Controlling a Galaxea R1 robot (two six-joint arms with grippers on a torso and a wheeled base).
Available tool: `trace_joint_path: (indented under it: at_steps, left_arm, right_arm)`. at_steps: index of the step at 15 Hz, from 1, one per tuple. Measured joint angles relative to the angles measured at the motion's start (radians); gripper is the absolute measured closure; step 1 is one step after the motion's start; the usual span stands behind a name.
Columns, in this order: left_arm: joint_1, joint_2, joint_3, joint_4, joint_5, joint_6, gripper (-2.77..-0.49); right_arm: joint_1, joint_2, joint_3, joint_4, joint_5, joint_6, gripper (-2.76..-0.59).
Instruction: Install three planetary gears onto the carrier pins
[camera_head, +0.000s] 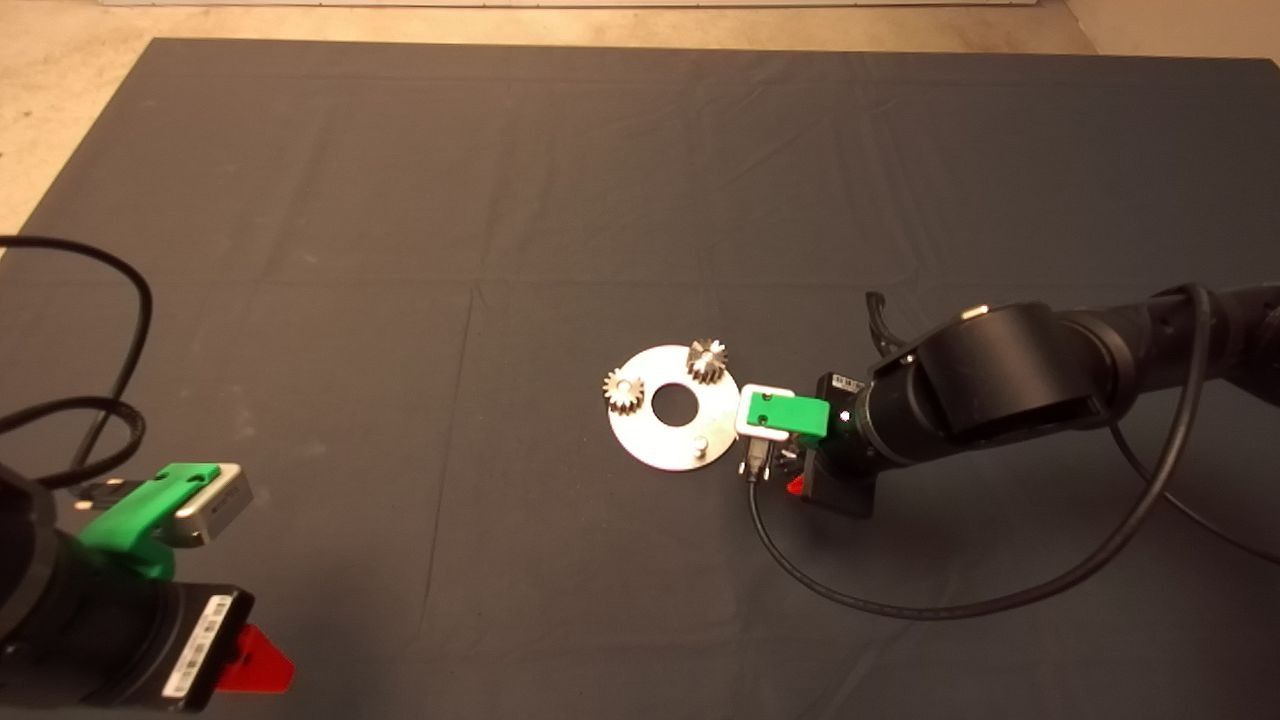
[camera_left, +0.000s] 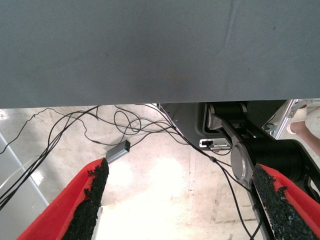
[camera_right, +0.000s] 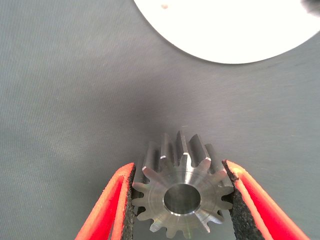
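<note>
R claw (camera_right: 180, 200) sits low over the dark mat (camera_head: 400, 200) just beside the round plate (camera_head: 650, 440), on its right side in the head view. It's clenched on a planetary gear (camera_right: 182, 200): both black pads (camera_right: 129, 205) press the teeth on either side, bore facing the wrist cam, gear clear of the plate edge (camera_right: 235, 30). Two more gears already sit on carrier pins: one (camera_head: 706, 360) at the plate's far edge, one (camera_head: 623, 391) at its left edge. Third pin (camera_head: 701, 443) stands bare near the plate's near-right rim, close to the R claw. Plate w/ big centre hole lies flat on the mat mid-counter. L claw (camera_left: 185, 200) is parked at the lower left of the head view, fingers (camera_left: 92, 200) spread wide w/ nothing between them; its wrist cam looks past the mat edge to the floor w/ loose cables (camera_left: 125, 125).
</note>
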Motion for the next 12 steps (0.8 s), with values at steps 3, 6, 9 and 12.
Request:
trace_joint_path:
  at_steps: [3,6,9,12]
  left_arm:
    - [0.0,0.0,0.0,0.0,0.0,0.0,-2.04]
    - [0.0,0.0,0.0,0.0,0.0,0.0,-2.04]
    - [0.0,0.0,0.0,0.0,0.0,0.0,-2.04]
    - [0.0,0.0,0.0,0.0,0.0,0.0,-2.04]
  right_arm:
    - [0.046,0.01,0.0,0.094,0.0,0.025,-1.07]
    - [0.063,0.026,-0.01,0.203,-0.002,0.037,-1.07]
    - [0.085,0.061,-0.047,0.27,-0.003,0.041,-1.07]
    - [0.088,0.09,-0.071,0.29,-0.002,0.045,-1.07]
